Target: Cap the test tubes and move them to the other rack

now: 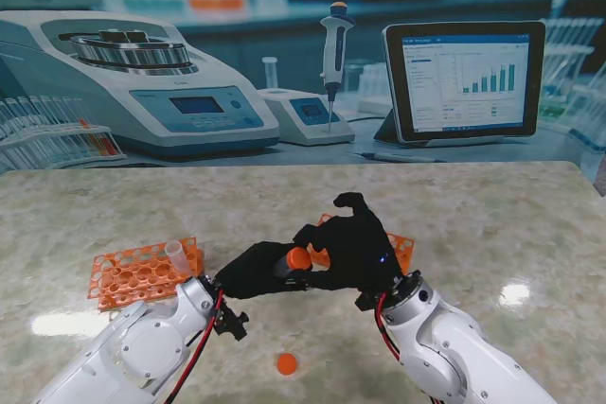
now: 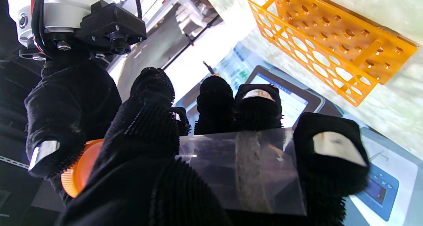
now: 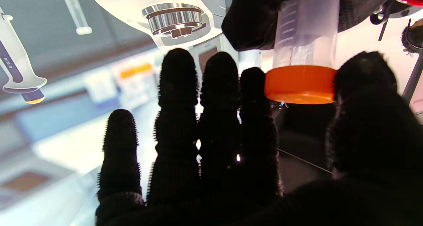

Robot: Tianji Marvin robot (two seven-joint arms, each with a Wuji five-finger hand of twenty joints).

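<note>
On a pale marble-look table (image 1: pixel 492 224) before a printed lab backdrop (image 1: pixel 284 7) lie two orange racks, left rack (image 1: pixel 142 273) holding one open tube (image 1: pixel 176 254). At center, the left hand (image 1: pixel 254 270) clamps a tube (image 2: pixel 238 166); the right hand (image 1: pixel 355 243) pinches its orange cap (image 1: pixel 299 258). A loose cap (image 1: pixel 286 363) lies at 6 o'clock.

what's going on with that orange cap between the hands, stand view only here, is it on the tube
Observer: The right wrist view shows the orange cap sitting over the mouth of the tube, between the thumb and forefinger of the right hand.
Operator: is left gripping it properly
Observer: The left wrist view shows the left hand with its fingers wrapped round the clear tube body.
Operator: rack behind the right hand free?
Observer: Every hole of that orange rack visible there is empty.
</note>
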